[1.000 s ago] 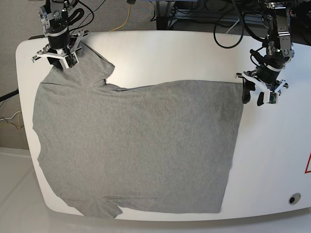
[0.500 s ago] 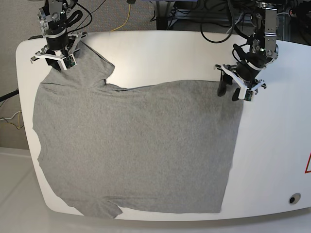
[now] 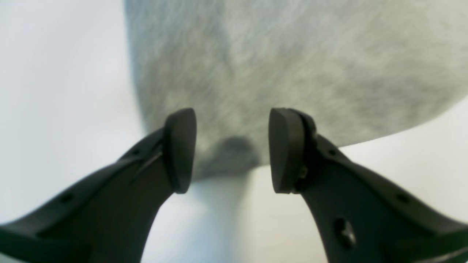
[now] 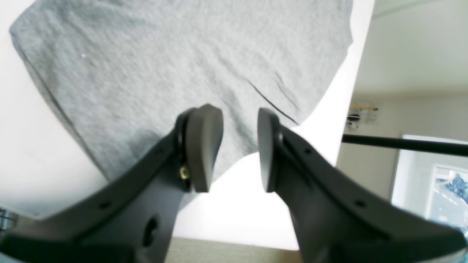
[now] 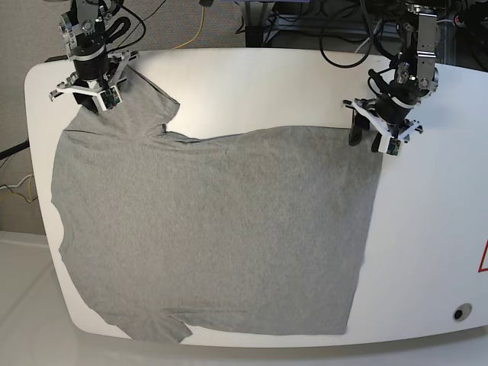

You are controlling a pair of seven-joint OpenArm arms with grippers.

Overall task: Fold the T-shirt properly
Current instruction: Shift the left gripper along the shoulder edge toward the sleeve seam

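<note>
Left gripper (image 3: pixel 232 151) with jaws apart, hovering over a corner of grey T-shirt (image 3: pixel 292 65), white table (image 3: pixel 55 91) beneath

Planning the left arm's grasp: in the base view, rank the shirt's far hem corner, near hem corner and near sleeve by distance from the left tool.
1. Far hem corner, right beside the left tool.
2. Near hem corner, front right.
3. Near sleeve, front left.

The T-shirt (image 5: pixel 213 229) is soft heathered knit cloth — matt and faintly fuzzy — lying on a smooth white table (image 5: pixel 427 244) with a slight sheen, while each gripper's fingers (image 4: pixel 201 146) look like matt dark plastic, their pads perhaps rubbery.
</note>
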